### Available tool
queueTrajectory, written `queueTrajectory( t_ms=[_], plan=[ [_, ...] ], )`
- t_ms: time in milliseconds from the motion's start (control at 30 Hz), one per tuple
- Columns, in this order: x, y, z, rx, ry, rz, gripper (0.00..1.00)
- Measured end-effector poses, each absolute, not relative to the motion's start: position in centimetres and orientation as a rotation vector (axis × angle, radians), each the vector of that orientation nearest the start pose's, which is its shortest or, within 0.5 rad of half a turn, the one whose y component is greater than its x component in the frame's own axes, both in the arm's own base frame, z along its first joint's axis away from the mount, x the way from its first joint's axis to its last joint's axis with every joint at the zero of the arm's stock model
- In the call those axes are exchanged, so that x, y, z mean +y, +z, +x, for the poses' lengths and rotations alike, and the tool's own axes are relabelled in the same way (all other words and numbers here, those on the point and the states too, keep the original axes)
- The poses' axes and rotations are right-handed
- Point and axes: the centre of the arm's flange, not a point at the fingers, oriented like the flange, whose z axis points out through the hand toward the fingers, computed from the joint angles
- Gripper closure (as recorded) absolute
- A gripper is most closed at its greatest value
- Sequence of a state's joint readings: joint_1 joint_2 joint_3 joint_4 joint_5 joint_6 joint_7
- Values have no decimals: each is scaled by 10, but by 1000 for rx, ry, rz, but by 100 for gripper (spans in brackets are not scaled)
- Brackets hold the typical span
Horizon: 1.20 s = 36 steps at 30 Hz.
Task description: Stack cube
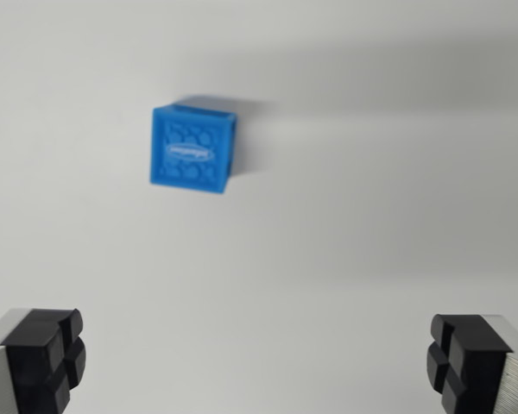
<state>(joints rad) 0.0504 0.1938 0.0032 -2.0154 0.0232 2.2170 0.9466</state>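
I am looking down at a white table [345,241] through my wrist camera. My gripper [255,362] is sitting at the bottom of the picture, and its jaws are spreading wide apart, with nothing between them. One black finger pad [47,358] is showing in the bottom corner on the wrist view's left, and the other pad [466,358] is showing in the bottom corner on the wrist view's right. A blue cube [192,148] is lying on the table, up in the picture and a little toward the wrist view's left. It is well apart from both pads. Its top is showing bumpy circles and a small white oval mark, but the picture is looking blurry, so I cannot read the mark. A soft grey shadow is lying beside the cube on the wrist view's right.
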Motion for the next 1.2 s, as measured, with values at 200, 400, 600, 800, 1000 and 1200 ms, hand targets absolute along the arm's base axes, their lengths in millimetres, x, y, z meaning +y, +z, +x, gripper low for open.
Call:
queueTrajectory(
  t_ms=[200,400,600,800,1000,1200],
  plan=[
    [41,340,590,1397,4,-2794,0],
    [51,321,592,1430,5,-2782,0],
    [61,299,594,1466,6,-2767,0],
    [73,275,596,1504,9,-2752,0],
    [84,251,599,1544,11,-2734,0],
    [90,230,600,1557,9,-2727,0]
  ],
)
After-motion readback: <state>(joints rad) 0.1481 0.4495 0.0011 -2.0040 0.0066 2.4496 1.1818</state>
